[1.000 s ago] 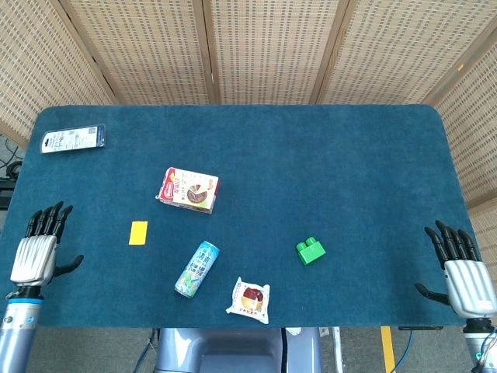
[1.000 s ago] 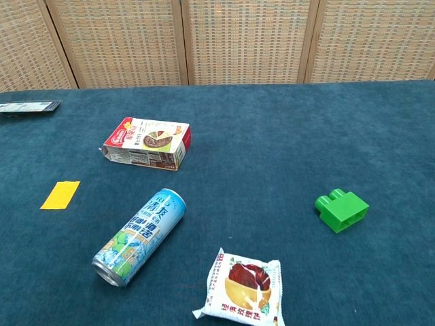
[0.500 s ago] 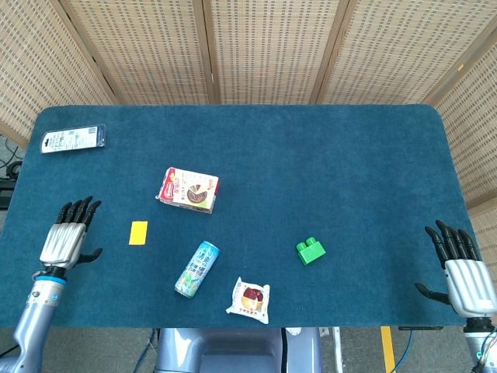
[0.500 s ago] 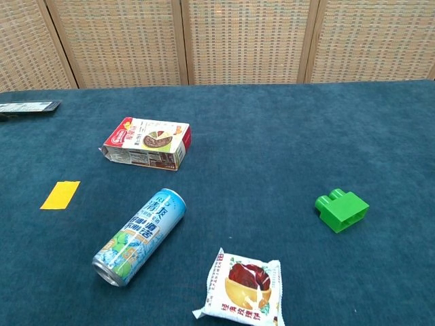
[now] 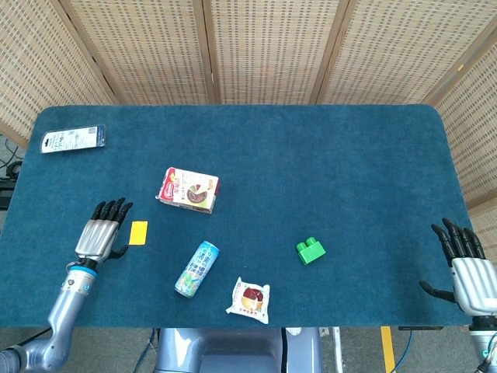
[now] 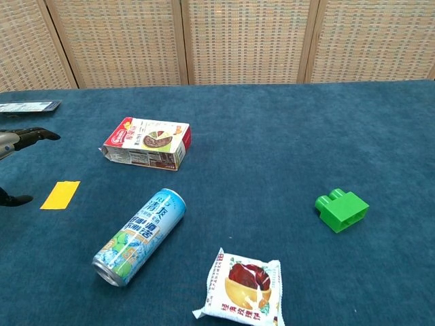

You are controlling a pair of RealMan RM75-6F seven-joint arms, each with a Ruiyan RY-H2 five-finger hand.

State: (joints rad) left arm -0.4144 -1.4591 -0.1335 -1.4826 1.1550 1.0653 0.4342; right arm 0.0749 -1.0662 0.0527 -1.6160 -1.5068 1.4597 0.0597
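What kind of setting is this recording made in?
Probably a lab or test station, not a home: a table covered in blue felt, woven partition screens behind it, and unrelated items laid out apart, such as a drink can and a green block.

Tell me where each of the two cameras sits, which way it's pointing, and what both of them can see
Head view: high above the near edge, looking steeply down on the whole blue table; shows the left hand beside the yellow tag and the right hand over the right edge.
Chest view: low at the near edge, looking across to the wicker screens; only the left hand's fingertips show.
Shared: yellow tag, drink can, snack box, snack packet, green block.
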